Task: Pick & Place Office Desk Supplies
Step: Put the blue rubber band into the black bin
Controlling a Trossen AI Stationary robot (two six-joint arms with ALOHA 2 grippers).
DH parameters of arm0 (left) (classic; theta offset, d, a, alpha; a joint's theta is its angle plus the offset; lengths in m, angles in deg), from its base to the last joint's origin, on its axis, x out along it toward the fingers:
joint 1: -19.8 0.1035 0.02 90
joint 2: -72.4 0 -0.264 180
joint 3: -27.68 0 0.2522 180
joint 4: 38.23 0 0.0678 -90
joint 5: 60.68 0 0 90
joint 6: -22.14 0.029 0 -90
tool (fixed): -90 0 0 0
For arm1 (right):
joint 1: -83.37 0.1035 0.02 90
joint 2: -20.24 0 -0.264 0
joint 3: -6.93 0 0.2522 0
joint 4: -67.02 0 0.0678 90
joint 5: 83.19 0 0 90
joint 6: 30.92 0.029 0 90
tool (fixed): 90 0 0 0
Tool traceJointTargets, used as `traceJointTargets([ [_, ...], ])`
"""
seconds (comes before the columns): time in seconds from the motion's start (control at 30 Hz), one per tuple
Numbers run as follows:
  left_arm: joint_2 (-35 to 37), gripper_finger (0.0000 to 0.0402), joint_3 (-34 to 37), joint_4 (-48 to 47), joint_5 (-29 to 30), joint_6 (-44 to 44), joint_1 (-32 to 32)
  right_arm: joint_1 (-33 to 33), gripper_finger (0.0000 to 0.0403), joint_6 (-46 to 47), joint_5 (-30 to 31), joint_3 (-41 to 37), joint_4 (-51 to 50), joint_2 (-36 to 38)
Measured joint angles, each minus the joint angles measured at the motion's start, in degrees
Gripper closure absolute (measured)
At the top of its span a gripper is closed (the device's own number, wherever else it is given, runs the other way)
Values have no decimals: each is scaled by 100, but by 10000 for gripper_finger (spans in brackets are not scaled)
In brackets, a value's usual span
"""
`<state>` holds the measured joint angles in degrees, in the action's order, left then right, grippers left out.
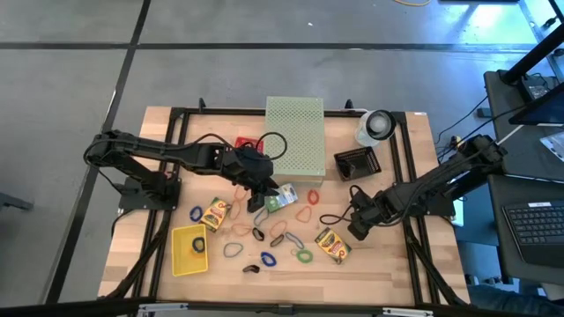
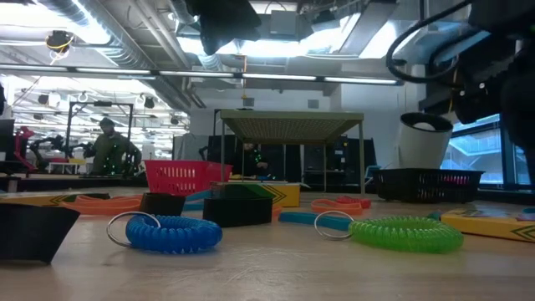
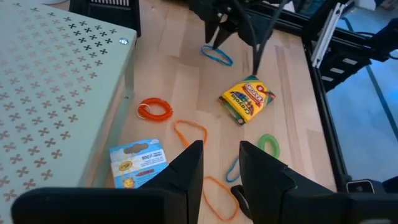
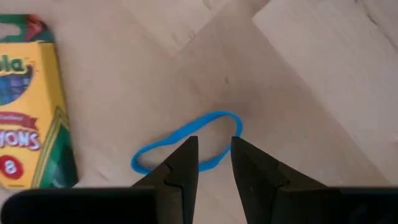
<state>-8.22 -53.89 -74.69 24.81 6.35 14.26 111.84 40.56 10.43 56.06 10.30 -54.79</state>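
Observation:
Rubber-band loops lie scattered across the wooden table: an orange coil [image 3: 155, 109], an orange loop [image 3: 190, 132], a green one [image 3: 268, 144] and a blue one [image 4: 180, 132]. A yellow-and-green crayon box [image 1: 332, 245] lies flat near my right gripper [image 1: 357, 224], another [image 1: 214, 213] lies left of centre. My right gripper [image 4: 214, 146] is open, pointing down, its fingertips over the blue loop's edge. My left gripper [image 3: 221, 158] is open and empty, hovering at mid-table [image 1: 262, 198] beside a blue-and-green card pack [image 3: 138, 163]. My right gripper stands over the near side of the blue loop [image 4: 211, 163], its two fingers spaced along that strand, coming from above. The fingers hide the strand, so I cannot tell whether they touch it. The loop lies flat on the table.
The pale green perforated box [image 1: 294, 136] stands at the far middle, with a red basket [image 1: 247, 143] to its left and a black mesh basket [image 1: 357, 164] and a white roll [image 1: 374, 126] to its right. A yellow tray [image 1: 189, 249] sits near the front left.

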Motion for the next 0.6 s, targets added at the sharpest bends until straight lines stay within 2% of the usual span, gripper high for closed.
traceJointTargets([
  [0.47, 0, 304, 0, 0, -80, 17, 0, -40, 309, 96, -60, -633, 619, 34],
  [0.6, 0, 304, 0, 2, -78, 15, 0, -40, 345, 98, -66, -651, 609, 36],
])
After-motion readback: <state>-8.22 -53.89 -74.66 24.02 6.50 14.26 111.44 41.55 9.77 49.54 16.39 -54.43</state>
